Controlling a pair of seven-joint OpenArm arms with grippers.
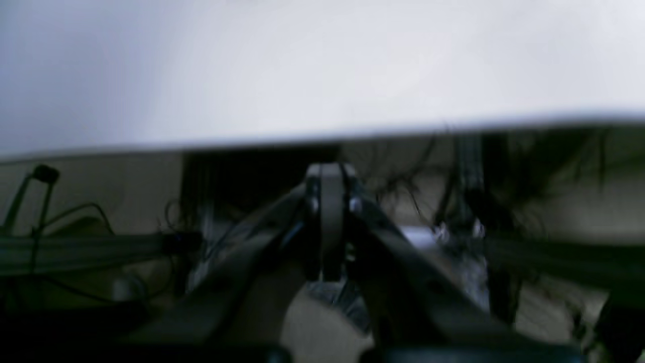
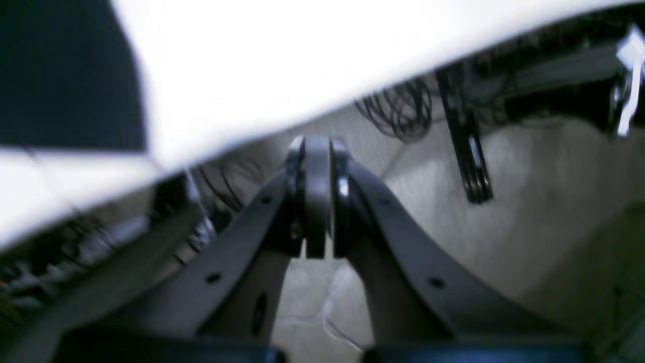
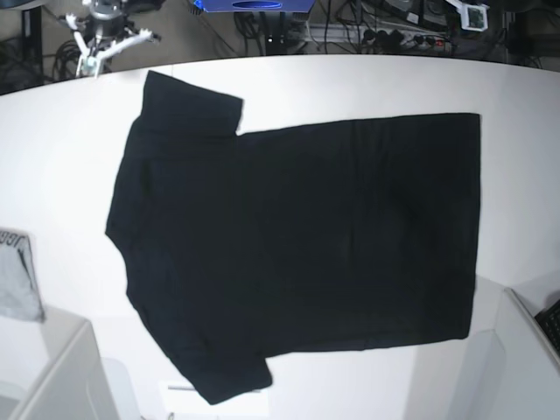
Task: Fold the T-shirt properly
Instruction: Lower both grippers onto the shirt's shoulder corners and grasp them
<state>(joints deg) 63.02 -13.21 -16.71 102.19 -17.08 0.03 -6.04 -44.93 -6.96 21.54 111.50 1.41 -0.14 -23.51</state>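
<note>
Black T-shirt [image 3: 297, 245] lay spread flat, plain side up, across the white table [image 3: 70, 149]; both grippers pinched closed on nothing.

Left gripper [image 1: 330, 222] and right gripper [image 2: 317, 201] each had jaws pressed together, past the table edge, over floor and cables [image 2: 398, 108]. Shirt corner showed in the right wrist view. Small grey item [image 3: 17, 276] sat at the table's left edge, apart from the shirt.

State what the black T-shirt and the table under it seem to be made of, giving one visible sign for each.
T-shirt: soft matte cloth, probably cotton knit; it lies limp and flat with faint creases. Table: smooth white board, perhaps laminate; an even, slightly glossy surface.
</note>
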